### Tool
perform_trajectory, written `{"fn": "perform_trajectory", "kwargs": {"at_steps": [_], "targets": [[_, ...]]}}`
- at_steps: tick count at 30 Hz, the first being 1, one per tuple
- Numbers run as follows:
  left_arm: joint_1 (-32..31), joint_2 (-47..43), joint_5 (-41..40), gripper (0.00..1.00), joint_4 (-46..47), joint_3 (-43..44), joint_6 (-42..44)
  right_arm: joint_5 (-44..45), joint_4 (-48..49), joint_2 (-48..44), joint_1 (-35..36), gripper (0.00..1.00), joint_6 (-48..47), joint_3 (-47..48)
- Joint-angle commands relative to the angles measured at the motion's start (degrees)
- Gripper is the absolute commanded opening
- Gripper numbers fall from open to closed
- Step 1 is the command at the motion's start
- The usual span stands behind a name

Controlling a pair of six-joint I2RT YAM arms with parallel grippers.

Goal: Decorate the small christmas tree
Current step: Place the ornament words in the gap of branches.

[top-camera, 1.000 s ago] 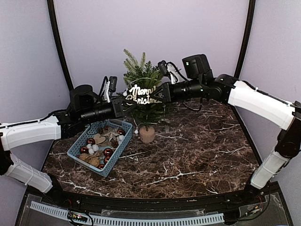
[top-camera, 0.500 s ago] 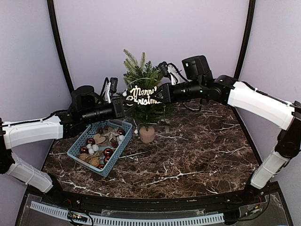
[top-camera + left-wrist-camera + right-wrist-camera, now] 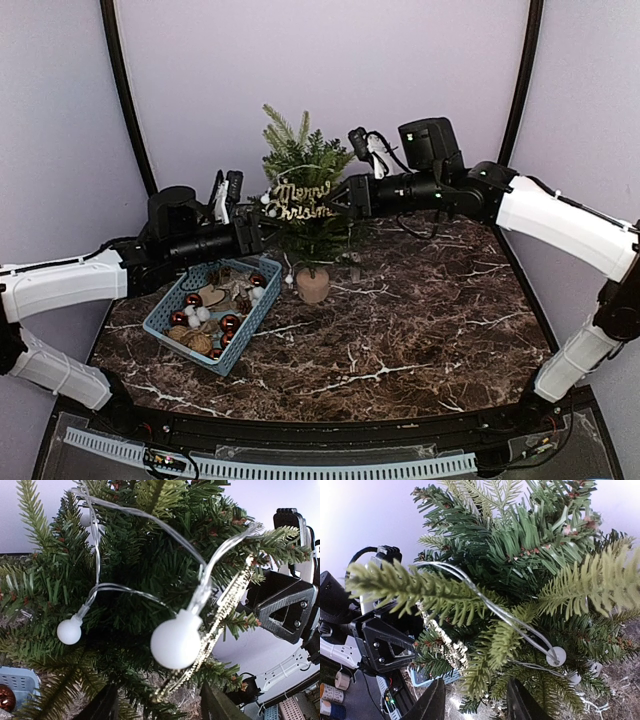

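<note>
The small christmas tree (image 3: 300, 165) stands at the back of the table on its pale wooden base (image 3: 313, 286). A gold glitter "Merry Christmas" sign (image 3: 300, 200) hangs across its front branches, seen edge-on in the left wrist view (image 3: 227, 610) and among the needles in the right wrist view (image 3: 445, 642). A clear wire with white ball lights (image 3: 176, 639) runs through the branches. My left gripper (image 3: 257, 228) is open just left of the sign. On the sign's other side, my right gripper (image 3: 344, 200) is open too. Neither holds anything.
A blue basket (image 3: 168, 308) left of the tree holds red baubles, white balls, a wooden heart and pine cones. A curved purple backdrop closes off the back. More light wire lies on the dark marble table (image 3: 420, 320) beside the tree base.
Both grippers have opened and let go of the glitter sign, which now hangs on the tree. Each has drawn back a little from it, left leftward, right rightward.
</note>
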Motion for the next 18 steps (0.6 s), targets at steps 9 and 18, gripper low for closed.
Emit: {"fn": "perform_trajectory", "kwargs": {"at_steps": [9,18], "targets": [[0.5,-7.3,-3.7,0.77,-5.2,-1.1,2.1,2.6,1.9,-5.8,-0.6,0.57,0.1,-1.8],[0.5,-18.0,-13.5,0.79,-22.0,-4.0,1.7,8.3,2.4,-14.2,-0.6,0.70,1.3,-7.8]]}}
